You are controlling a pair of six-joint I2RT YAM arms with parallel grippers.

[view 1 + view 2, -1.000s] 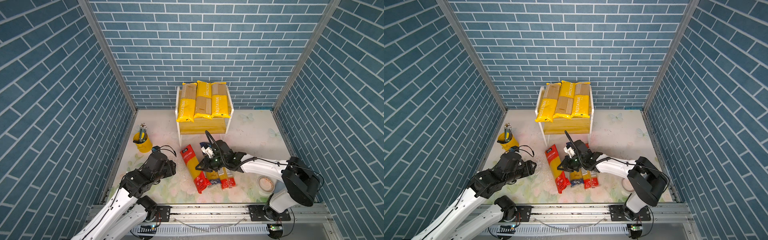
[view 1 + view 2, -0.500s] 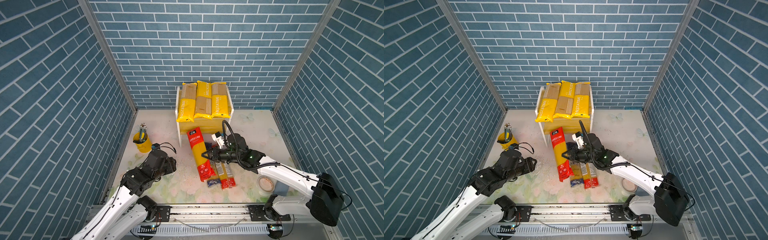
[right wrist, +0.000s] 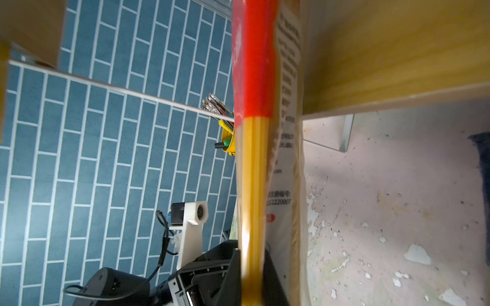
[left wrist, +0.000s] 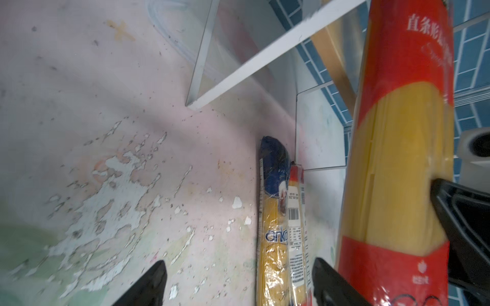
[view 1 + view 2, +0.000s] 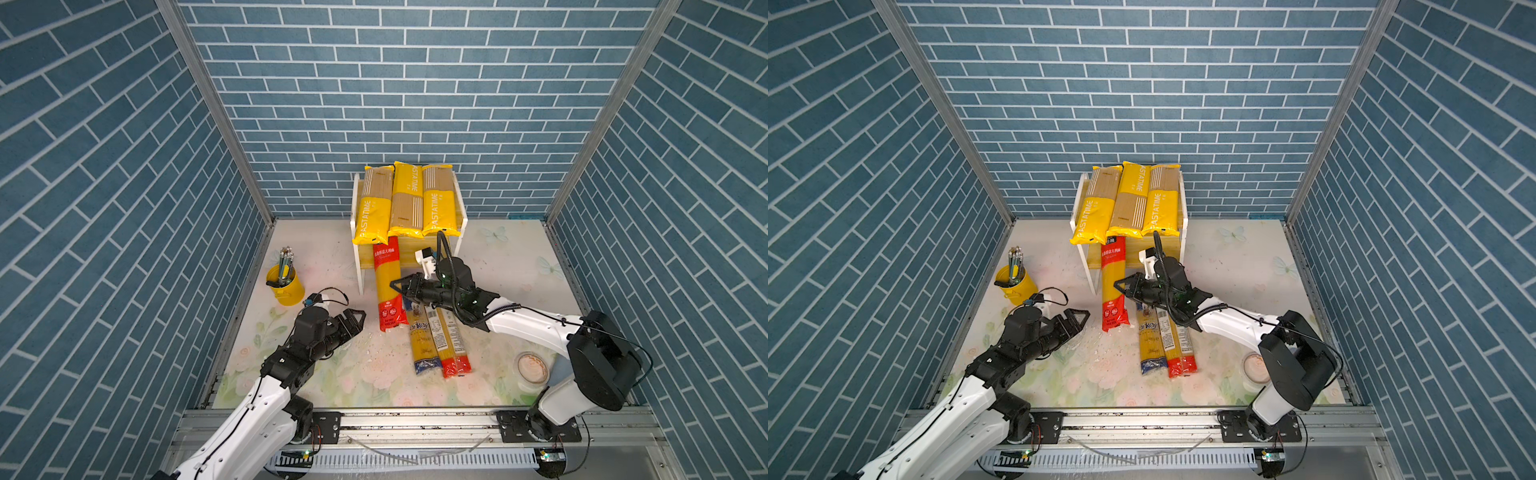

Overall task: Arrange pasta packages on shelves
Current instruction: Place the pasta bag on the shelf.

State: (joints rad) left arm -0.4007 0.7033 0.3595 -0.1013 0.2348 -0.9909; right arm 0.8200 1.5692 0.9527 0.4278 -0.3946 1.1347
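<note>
The right hand (image 5: pixel 398 286) pinches the middle of a red-ended spaghetti bag (image 5: pixel 385 272) whose far end reaches into the lower shelf of the rack (image 5: pixel 357 268), while the left hand (image 5: pixel 358 321) stands wide open, empty, just left of its near end.

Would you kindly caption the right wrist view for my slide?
Right gripper shut on a red-ended pasta bag, its far end at the rack's yellow board.

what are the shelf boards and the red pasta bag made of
The shelf boards look like wood or a wood veneer: yellow, matte, with fine grain lines. The red pasta bag looks like thin glossy plastic film: see-through in the middle, with shiny highlights.
</note>
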